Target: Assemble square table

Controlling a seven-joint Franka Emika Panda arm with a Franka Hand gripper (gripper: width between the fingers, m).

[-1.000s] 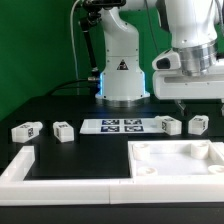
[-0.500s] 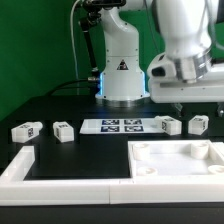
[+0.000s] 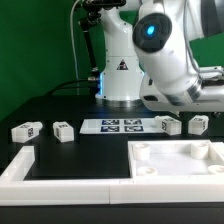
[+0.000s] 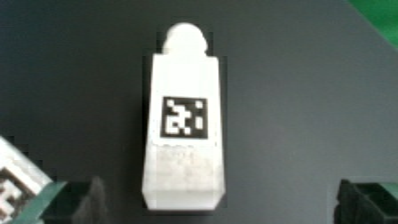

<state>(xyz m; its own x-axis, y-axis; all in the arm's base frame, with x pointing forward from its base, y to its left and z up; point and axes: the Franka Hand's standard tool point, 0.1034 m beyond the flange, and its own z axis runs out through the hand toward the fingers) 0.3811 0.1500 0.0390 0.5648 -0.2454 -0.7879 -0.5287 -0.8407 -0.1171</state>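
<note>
- Step in hand, as I judge it: fetching a first leg for the square table. Nothing is joined yet.
- Square table slab lies flat on the black tabletop at the exterior view's near right. No leg stands in it.
- Four legs lie loose in a row behind it: outer-left leg, inner-left leg, inner-right leg, outer-right leg. The marker board sits between the two pairs.
- White border rail runs along the near left, continuing in front of the slab to the right edge of the view.
- Arm pose: bent well forward from its base, its bulk hanging over the right pair of legs, wrist turned down. The pincer itself is not clear in the exterior view.
- Wrist view: pincer spread wide, fingertips at either side and gripping nothing. One tagged leg lies lengthwise on the tabletop between them, rounded stub at its far end.
- Cannot tell which of the right pair this is.
- Next move, my reading: come straight down with the leg centred, close across its narrow sides, lift, then carry it to a corner socket of the slab.
</note>
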